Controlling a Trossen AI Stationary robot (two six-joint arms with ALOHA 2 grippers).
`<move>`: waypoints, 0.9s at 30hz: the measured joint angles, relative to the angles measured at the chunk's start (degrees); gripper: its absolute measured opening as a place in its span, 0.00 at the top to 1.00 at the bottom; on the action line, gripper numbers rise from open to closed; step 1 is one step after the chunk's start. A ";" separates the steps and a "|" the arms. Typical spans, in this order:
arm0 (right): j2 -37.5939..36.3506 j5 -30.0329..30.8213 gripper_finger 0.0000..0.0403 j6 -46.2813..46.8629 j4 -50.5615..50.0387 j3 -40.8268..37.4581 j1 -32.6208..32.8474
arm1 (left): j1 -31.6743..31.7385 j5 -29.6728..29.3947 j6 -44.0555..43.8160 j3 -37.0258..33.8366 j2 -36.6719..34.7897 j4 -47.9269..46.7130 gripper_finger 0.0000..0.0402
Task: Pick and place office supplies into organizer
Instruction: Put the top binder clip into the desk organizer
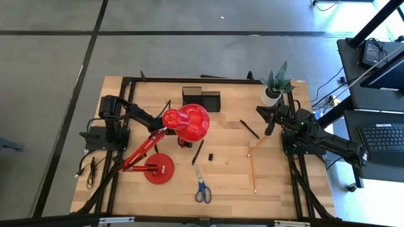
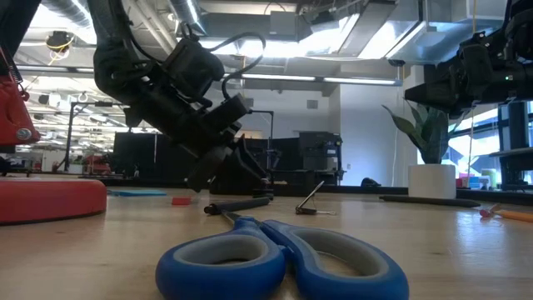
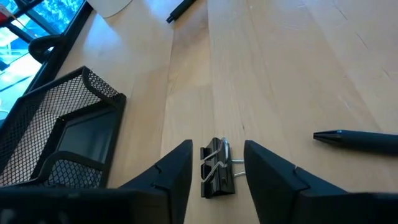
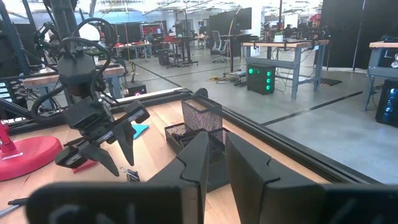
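Pale wood planks made up the table (image 1: 227, 183) I worked at, with a grey floor around it and a lit workshop beyond. My left pincer (image 3: 217, 163) was down low near the table's middle, under the red lamp's head (image 1: 187, 121), its two fingers (image 3: 174, 171) spread apart with a small black binder clip (image 3: 217, 169) lying on the wood ahead of them. The fingers were still short of the clip, not touching it. The mesh organizer (image 3: 65, 138) sat just to the left of that pincer in my wrist camera, and from above it stood at the far edge of the table (image 1: 202, 98).

My right pincer (image 4: 214, 163) waited over the right side of the table, near the potted plant (image 1: 275, 83), its fingers close together with a slim gap and nothing in them.

The blue-handled scissors (image 1: 202, 188) lay at the near edge. Two pencils (image 1: 254, 165) rested on the right, a black pen (image 1: 249, 128) farther back, another pen (image 1: 197, 152) near the middle beside a tiny black piece (image 1: 211, 155). The lamp's round red base (image 1: 158, 168) stood near left.
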 joint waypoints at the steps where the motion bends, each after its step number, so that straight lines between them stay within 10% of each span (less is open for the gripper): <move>1: 0.00 0.00 0.85 0.00 0.00 0.00 -0.01 | 0.00 0.01 0.00 0.00 0.00 0.00 0.69; 27: 0.00 -0.02 0.85 -0.02 0.00 0.00 0.00 | 0.00 0.06 -3.39 0.00 0.00 -0.46 0.78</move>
